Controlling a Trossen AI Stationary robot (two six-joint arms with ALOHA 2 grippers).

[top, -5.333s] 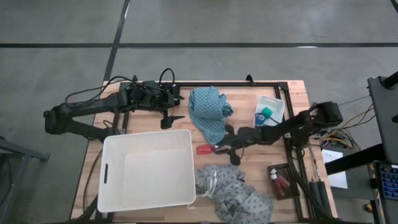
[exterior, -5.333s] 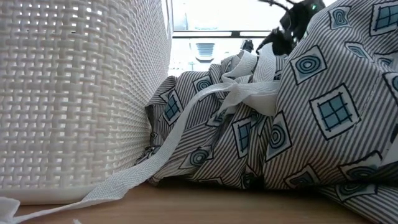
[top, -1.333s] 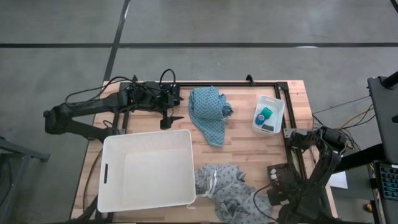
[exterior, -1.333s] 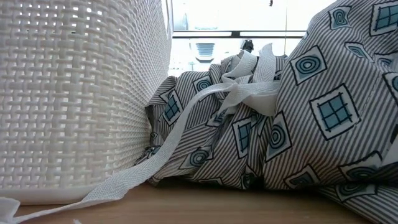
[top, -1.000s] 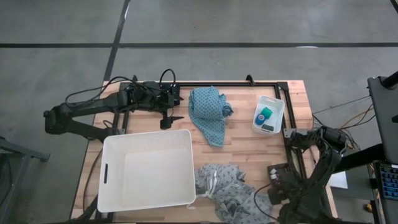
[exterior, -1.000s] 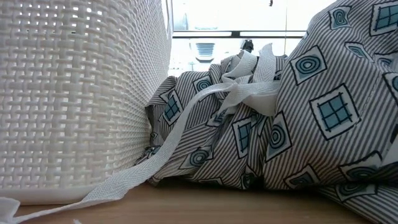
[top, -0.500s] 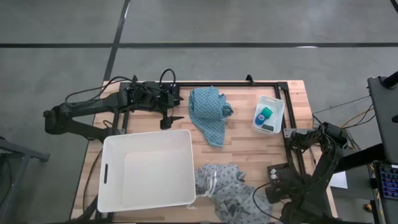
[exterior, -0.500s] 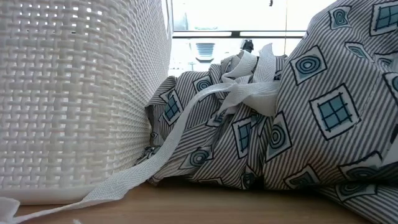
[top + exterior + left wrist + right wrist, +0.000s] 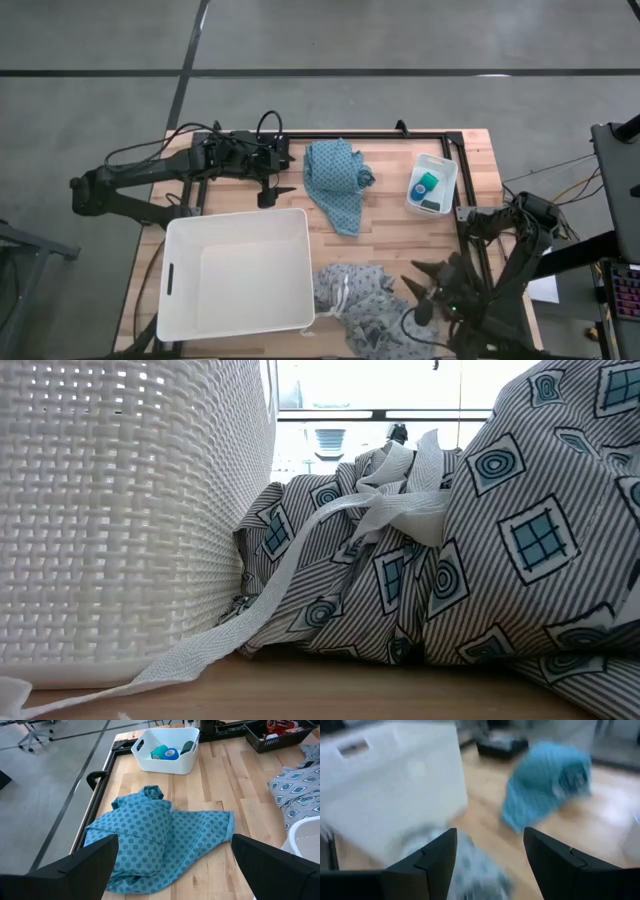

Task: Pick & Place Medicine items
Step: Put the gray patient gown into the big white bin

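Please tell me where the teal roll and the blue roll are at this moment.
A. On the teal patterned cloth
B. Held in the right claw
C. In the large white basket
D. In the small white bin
D: the teal roll and the blue roll lie side by side inside the small white bin, at the table edge beyond the teal patterned cloth.

Likely lab, concrete floor (image 9: 400, 40), framed workbench (image 9: 390, 245)

Right wrist feed, heavily smeared. My right gripper (image 9: 490, 865) shows two dark fingers (image 9: 432, 865) spread, nothing between them. Beyond: white basket (image 9: 395, 775), blue cloth (image 9: 547, 782) on the wooden table (image 9: 485, 827), grey patterned cloth (image 9: 475, 872) nearest.
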